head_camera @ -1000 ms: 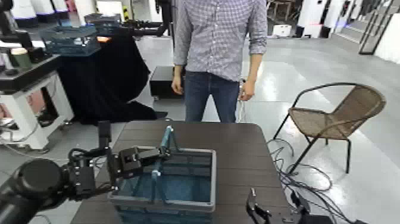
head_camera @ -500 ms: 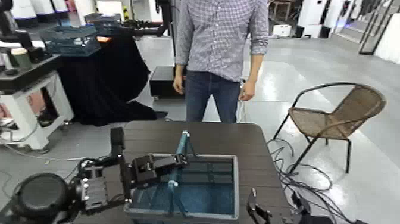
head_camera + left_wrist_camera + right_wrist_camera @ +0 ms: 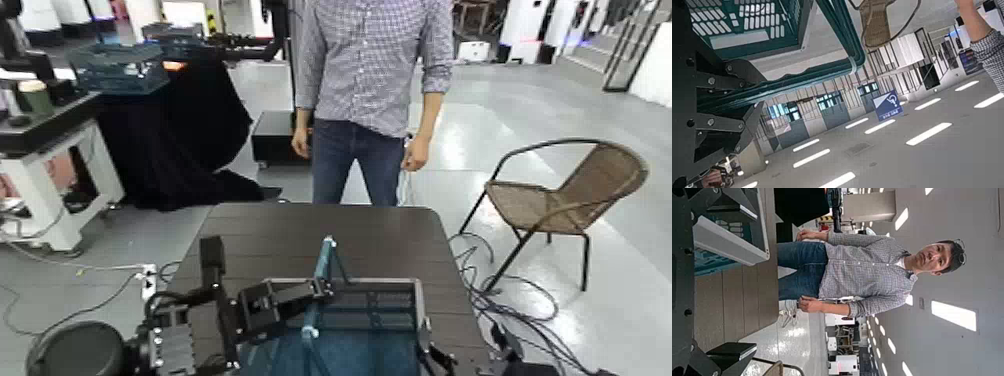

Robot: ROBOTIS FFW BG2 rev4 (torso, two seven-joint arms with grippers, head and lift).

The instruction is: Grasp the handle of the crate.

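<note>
Teal handle lies between the left gripper's fingers — clasped.

A person, apparently beside a wicker chair.

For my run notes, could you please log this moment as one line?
left gripper: shut on handle | crate: on table | right gripper: beside crate

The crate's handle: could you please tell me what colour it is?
The handle is teal, showing best in the left wrist view.
</note>
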